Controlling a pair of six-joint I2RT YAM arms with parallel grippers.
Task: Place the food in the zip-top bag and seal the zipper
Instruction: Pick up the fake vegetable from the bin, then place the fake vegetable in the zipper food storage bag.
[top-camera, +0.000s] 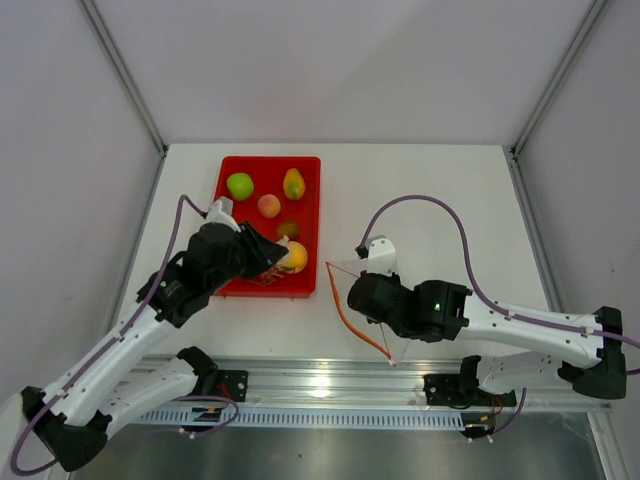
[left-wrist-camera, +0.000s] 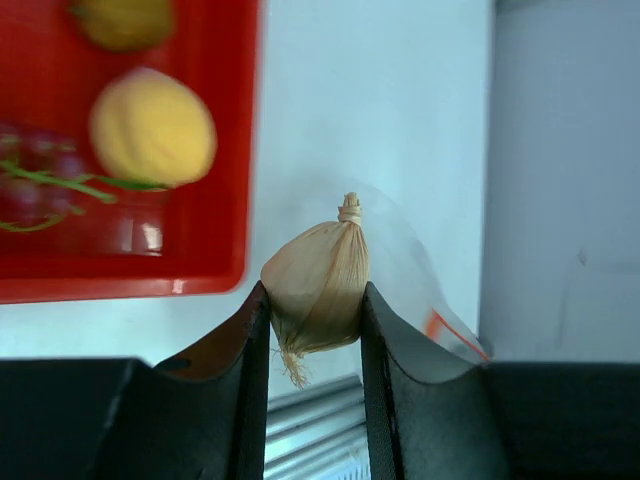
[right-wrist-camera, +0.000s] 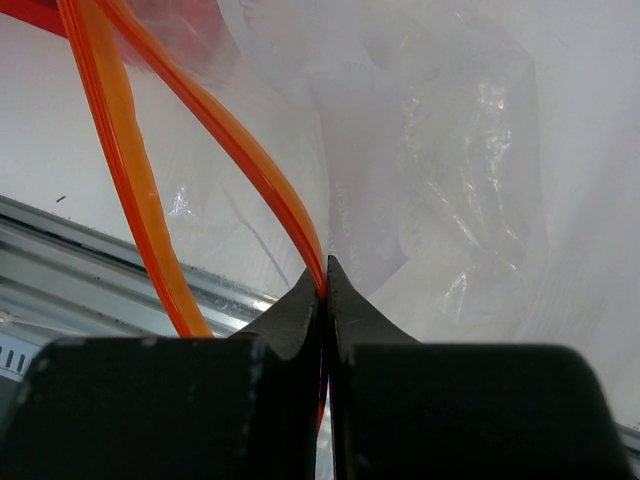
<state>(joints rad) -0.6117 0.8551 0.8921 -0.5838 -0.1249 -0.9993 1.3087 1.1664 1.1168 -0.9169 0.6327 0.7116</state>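
Nearest the rail, your right claw (right-wrist-camera: 323, 275) is pinched tight on the zipper (right-wrist-camera: 250, 160). It holds one lip of the zip-top bag (right-wrist-camera: 450, 170) so that the mouth stands open in an orange-red loop over the tabletop (top-camera: 440, 180). To its left, your left claw (left-wrist-camera: 315, 292) is narrowed around the pale garlic-like bulb (left-wrist-camera: 320, 270), gripped by its sides with the knotted tip pointing away, beside the near right corner of the red tray (top-camera: 232, 172); a clear edge of the bag shows just beyond it. In the tray, the orange (top-camera: 293, 257) and grape bunch (left-wrist-camera: 35, 170) lie nearest, then the kiwi (top-camera: 288, 229) and peach (top-camera: 268, 206), with the green apple (top-camera: 240, 186) and mango (top-camera: 293, 184) farthest back.
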